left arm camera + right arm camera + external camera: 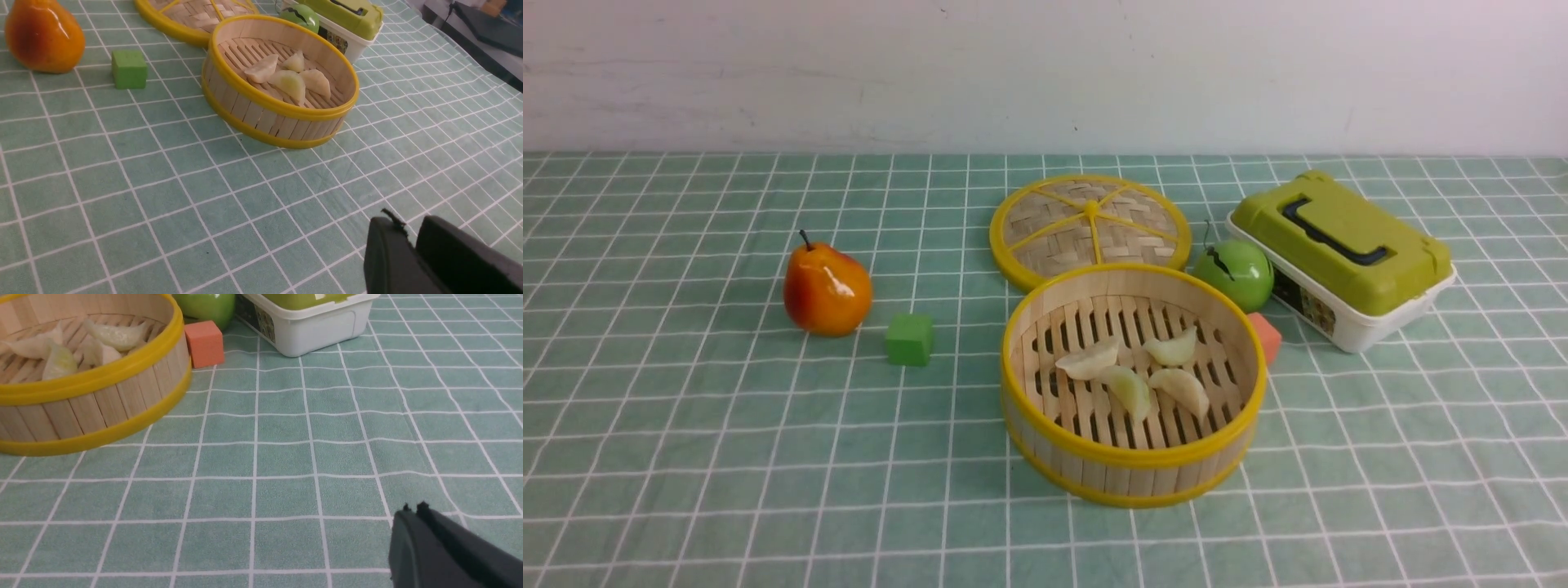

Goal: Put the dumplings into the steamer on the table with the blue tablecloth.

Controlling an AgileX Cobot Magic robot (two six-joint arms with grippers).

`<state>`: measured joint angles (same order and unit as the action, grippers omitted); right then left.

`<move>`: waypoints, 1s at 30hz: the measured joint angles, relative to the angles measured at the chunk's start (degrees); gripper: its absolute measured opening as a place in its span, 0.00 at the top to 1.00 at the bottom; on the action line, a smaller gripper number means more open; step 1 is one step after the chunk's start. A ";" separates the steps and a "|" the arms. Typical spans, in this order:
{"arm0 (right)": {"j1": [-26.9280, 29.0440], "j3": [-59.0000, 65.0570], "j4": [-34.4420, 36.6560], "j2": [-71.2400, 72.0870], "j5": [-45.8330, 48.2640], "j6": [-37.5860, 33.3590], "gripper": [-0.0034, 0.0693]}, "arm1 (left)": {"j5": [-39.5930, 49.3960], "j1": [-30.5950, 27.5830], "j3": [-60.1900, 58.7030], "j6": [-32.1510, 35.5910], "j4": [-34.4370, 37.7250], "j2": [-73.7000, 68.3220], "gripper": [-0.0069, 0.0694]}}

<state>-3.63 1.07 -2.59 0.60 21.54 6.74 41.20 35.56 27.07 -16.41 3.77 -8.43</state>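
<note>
Nearest the front camera you have bare blue tablecloth (pixel 768 490) covering the tabletop (pixel 1421 490), then the steamer (pixel 1134 457) sitting right of centre. All four dumplings (pixel 1134 371) are inside it, clustered mid-floor on the slats, touching or nearly touching one another.

Behind the steamer, the woven lid (pixel 1090 229) lies flat, its near edge hidden by the steamer's far rim. Green apple (pixel 1233 273) sits just behind-right of the steamer, and the orange cube (pixel 1266 335) is just beside the steamer's right wall; you can't tell if they touch. Green-lidded white box (pixel 1339 257) is further right, close to the apple. On the left, the pear (pixel 827 287) and green cube (pixel 909 339) stand near each other, well apart from the steamer.

Neither arm shows in the front view. Left end effector (pixel 412 245): only the dark fingers show at the corner of the left wrist view, slightly open, nothing between them, above bare cloth, well clear of the steamer. Right end effector (pixel 412 514): same story in the right wrist view, but tips pressed together, holding nothing, over cloth well apart from the steamer.
</note>
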 joint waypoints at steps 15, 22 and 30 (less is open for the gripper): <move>0.00 0.00 0.00 0.00 0.00 0.00 0.96 | 0.00 0.00 0.00 0.00 0.00 0.33 0.76; 0.00 0.00 0.00 0.00 0.00 0.00 0.95 | -1.50 0.00 -1.54 -0.02 0.30 0.33 0.76; 0.00 0.00 0.00 0.00 0.00 0.00 0.94 | -26.99 -9.43 -12.83 -0.07 -2.33 0.33 0.93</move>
<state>-3.63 1.07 -2.59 0.60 21.54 6.74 14.21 26.13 14.24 -16.48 1.45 -8.11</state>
